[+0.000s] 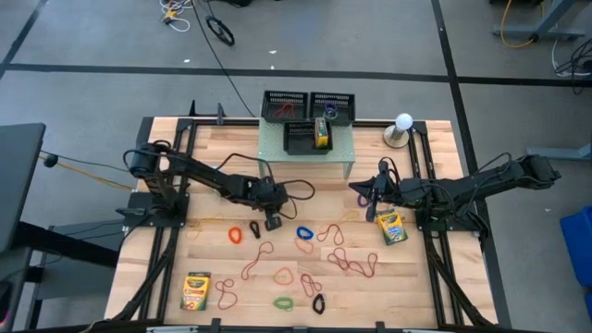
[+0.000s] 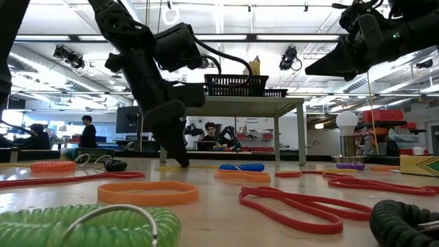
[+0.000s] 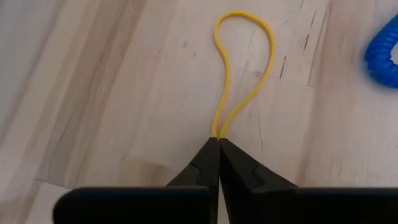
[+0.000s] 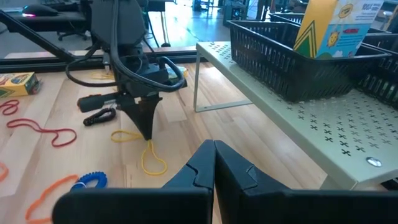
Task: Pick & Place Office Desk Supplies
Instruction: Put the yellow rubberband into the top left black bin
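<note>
My left gripper [image 3: 217,140] is down at the wooden table [image 1: 425,287], just to the 6 o'clock side of the pale green riser [image 1: 305,148] in the high view. Its fingers are pressed fully together, pinching one end of a yellow rubber band [image 3: 239,62]; the rest of the loop lies flat on the wood ahead of the tips. A blue band [image 3: 380,53] lies near it.

My right gripper [image 4: 214,149] is closed on nothing and hangs above the table at about 4 to 5 o'clock from the riser.

Crayon boxes: one [image 1: 392,226] lies just below my right arm, one [image 1: 196,289] near the table's 7 o'clock corner, one [image 1: 322,132] stands in a black mesh tray [image 1: 298,139] on the riser. Red, orange, green and black bands [image 1: 351,264] are scattered over the table's 6 o'clock half.
</note>
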Motion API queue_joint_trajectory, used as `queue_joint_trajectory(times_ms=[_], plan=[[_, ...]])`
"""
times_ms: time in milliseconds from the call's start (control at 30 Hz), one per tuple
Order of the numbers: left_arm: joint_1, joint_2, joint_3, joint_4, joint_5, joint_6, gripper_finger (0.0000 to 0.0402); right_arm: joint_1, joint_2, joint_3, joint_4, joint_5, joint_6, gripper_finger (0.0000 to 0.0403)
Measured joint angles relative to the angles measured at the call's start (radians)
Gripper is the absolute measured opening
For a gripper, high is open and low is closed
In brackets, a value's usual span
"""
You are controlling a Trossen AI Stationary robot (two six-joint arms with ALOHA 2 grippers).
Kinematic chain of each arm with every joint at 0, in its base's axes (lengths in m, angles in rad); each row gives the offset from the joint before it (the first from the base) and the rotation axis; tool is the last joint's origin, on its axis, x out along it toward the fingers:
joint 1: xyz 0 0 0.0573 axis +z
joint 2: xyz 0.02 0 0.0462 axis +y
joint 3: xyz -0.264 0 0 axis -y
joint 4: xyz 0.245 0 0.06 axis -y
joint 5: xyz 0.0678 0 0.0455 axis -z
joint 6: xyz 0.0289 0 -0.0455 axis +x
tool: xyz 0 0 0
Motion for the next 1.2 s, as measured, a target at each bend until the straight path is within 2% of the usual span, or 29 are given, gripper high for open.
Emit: queue_joint_trajectory(times_ms=[333,600,767,933,1200], plan=[[-0.03,-0.01,-0.003,-0.013,-0.01,0.006,0.0008,0.0,0.0,0.0,0.0,0.0,0.0,0.0007],[-0.075,-0.069,-0.004,-0.041,-0.014,0.004,0.0007,0.0,0.0,0.0,0.001,0.0,0.0,0.0007],[-0.12,-0.191,-0.004,-0.132,-0.07,-0.018,0.0007,0.0,0.0,0.0,0.0,0.0,0.0,0.0007],[-0.125,-0.347,-0.003,-0.216,-0.059,-0.041,0.0007,0.0,0.0,0.0,0.0,0.0,0.0,0.0007],[-0.042,-0.545,-0.003,-0.34,-0.108,-0.023,0.0007,0.0,0.0,0.0,-0.001,0.0,0.0,0.0007]])
